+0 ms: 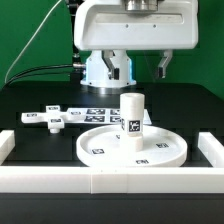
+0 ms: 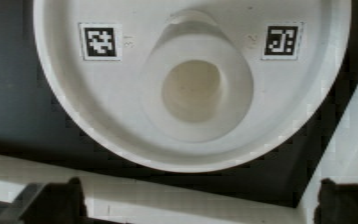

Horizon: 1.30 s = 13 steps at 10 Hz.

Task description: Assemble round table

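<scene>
The round table's large white disc [image 1: 100, 148] lies flat on the black table. Its short cylinder leg [image 1: 133, 120] stands upright at the disc's middle. The cross-shaped piece [image 1: 50, 118] lies apart, towards the exterior view's left. My gripper [image 1: 121, 62] hangs high above the leg, open and holding nothing. In the wrist view I look down on the disc [image 2: 140, 120] and the leg's top [image 2: 194, 88]. The dark fingertips [image 2: 60, 200] stand far apart around my gripper [image 2: 202, 205], well clear of the leg.
A white rail [image 1: 110, 180] borders the table's near edge, with short side walls at both ends [image 1: 8, 145]. The marker board [image 1: 100, 108] lies behind the disc. The robot's base [image 1: 105, 70] stands at the back. The rail [image 2: 176, 190] also shows between the fingertips.
</scene>
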### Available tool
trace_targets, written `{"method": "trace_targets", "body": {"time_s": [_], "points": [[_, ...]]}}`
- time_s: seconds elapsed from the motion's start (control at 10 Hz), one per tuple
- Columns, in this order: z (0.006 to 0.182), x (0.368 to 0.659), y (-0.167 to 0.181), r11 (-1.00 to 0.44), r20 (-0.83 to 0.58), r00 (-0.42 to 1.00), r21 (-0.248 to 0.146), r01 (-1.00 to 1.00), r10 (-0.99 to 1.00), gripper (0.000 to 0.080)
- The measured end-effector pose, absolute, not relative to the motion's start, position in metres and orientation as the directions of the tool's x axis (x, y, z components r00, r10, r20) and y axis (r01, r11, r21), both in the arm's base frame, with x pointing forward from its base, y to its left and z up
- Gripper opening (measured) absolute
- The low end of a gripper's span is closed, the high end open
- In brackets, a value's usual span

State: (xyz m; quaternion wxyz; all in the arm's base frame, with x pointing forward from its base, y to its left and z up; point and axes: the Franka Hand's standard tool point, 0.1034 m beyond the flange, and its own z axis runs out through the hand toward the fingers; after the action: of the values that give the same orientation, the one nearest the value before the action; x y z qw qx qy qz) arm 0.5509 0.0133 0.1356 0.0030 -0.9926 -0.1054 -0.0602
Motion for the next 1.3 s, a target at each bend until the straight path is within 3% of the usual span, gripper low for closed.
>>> {"method": "trace_targets", "body": {"time_s": [0.6, 1.3], "points": [[0.103, 0.544, 0.005, -0.977, 0.099, 0.972, -0.003, 0.214, 0.212, 0.0648], [0.088, 0.538, 0.006, -0.965, 0.108, 0.959, 0.000, 0.264, 0.262, 0.0648]]}}
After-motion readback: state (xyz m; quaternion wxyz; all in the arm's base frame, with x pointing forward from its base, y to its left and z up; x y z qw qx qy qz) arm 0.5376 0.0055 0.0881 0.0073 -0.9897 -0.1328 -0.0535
